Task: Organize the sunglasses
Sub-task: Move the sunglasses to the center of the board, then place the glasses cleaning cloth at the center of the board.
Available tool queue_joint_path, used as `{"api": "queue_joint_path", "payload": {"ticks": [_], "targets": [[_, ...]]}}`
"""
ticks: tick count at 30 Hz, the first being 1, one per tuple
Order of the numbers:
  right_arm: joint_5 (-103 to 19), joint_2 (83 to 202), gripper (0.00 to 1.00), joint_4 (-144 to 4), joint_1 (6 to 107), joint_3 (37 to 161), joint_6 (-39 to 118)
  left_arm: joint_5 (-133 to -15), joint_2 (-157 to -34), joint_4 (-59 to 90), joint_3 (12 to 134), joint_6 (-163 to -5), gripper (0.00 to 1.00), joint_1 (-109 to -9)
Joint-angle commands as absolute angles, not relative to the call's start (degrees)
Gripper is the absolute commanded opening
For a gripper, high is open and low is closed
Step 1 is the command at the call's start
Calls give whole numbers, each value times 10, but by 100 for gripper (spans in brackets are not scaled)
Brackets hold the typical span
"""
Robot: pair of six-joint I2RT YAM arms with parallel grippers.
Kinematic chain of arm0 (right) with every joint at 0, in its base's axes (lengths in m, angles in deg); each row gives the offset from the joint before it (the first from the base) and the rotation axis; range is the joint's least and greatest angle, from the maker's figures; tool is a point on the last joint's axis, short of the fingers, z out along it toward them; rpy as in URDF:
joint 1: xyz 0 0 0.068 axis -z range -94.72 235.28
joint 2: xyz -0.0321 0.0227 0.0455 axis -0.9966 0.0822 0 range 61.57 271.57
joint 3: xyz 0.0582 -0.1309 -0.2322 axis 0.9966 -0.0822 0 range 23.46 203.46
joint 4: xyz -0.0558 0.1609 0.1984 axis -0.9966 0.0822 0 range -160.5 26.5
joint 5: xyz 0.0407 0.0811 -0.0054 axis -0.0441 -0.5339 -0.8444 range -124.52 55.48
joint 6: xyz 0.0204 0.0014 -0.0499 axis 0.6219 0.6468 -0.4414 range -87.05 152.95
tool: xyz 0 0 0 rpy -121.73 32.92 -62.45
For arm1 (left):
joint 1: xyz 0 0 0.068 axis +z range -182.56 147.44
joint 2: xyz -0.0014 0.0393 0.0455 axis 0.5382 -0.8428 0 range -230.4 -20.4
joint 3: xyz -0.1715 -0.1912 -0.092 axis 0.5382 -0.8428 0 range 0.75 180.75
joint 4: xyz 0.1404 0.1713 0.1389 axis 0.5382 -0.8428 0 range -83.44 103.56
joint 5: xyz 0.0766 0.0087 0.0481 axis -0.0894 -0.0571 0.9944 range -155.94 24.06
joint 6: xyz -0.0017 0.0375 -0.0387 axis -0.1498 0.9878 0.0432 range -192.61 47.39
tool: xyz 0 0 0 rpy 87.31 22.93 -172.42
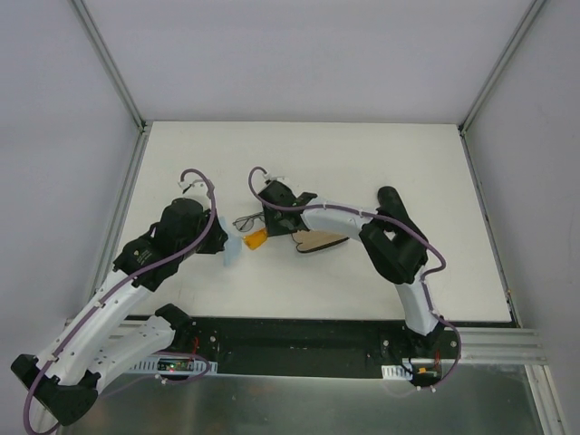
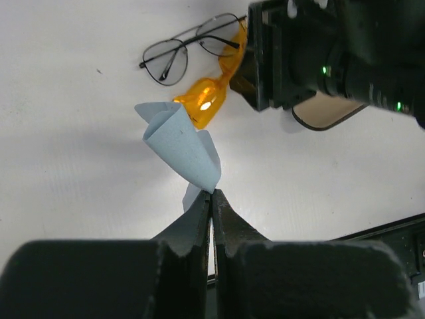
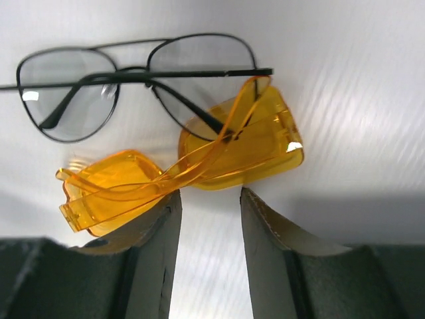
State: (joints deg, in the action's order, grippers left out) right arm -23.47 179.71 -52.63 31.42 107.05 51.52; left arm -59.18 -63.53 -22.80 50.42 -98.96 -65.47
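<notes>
The left pincer [image 2: 212, 194] is seen pressed shut on a corner of a light-blue cloth [image 2: 180, 147], which is bunched into a cone shape. The right pincer [image 3: 209, 199] is held partly open, with nothing seen between its jaws, just in front of the orange sunglasses [image 3: 199, 159]. These are laid on the white tabletop [image 3: 358, 80] and are overlapped by a temple of the wire-framed sunglasses [image 3: 133, 80] lying beside them.

A: Surface?
B: White table [image 1: 362, 154].
A: What's on it?
B: Mid-table, wire glasses [image 1: 246, 220] with orange glasses [image 1: 256, 239] touching them. Open case [image 1: 319, 241], tan inside, just right of those. A blue cloth [image 1: 232, 251] sits beside the orange glasses; table contact unclear.
</notes>
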Motion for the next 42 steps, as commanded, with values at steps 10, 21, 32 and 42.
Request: {"api": "queue_joint_path", "payload": {"ticks": [10,21,32,42], "targets": [[-321,1903,44,-479,383,1288,480,-620,-682,-229,501,-990,0,-652],[-294,1580,47,-496,395,1021,404,-734,-744,-148,476,-1032,0,-716],[-277,1271,50,-455,408,759,420,-740,-863,-41,516,-1097,0,-862],[-299,1204,53,-473,371,637,485,-539,-918,-111,457,-1133,76,-820]]}}
